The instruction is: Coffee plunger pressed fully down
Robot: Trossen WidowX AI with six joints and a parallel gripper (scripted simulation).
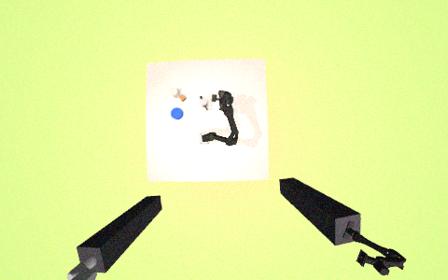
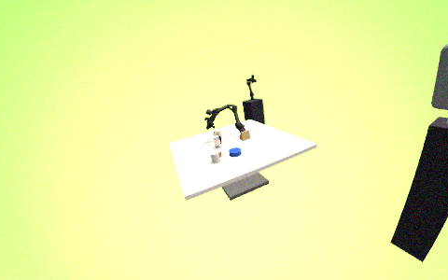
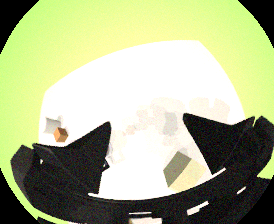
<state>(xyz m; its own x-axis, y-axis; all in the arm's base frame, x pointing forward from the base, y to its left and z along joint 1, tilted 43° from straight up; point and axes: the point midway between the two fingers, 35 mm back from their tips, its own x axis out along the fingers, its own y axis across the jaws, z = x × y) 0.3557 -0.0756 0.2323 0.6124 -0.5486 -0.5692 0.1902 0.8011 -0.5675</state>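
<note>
From the top view, the arm reached across the white table (image 1: 162, 159) with its gripper (image 1: 213, 98) spread wide and holding nothing. The coffee press (image 1: 203, 101) stood just ahead of the jaws, apart from them as far as this small picture allowed. Further out beyond the press sat one white cup (image 1: 175, 91) with one small orange piece (image 1: 182, 97) touching it, and one blue disc (image 1: 176, 113) lay off to one side of that line. Judged from this, no pressing had begun: the approach was nearly done, while the contact, the push down and the release were all left.

In the exterior view, the gripper (image 2: 209, 120) hung above and slightly behind the press (image 2: 216, 138), not touching it. One tan block (image 2: 245, 135) stood close by the jaws, with the cup (image 2: 216, 157) and the disc (image 2: 235, 151) on the far side of the press. The press appeared upright, though it was too small to be sure of the plunger's height.

In the wrist view, the two dark fingers stood far apart with a pale, blurred shape between and below them, probably the press (image 3: 131, 163). One tan block (image 3: 178, 167) showed by the right finger, and the orange piece (image 3: 60, 135) lay outside the left finger.
</note>
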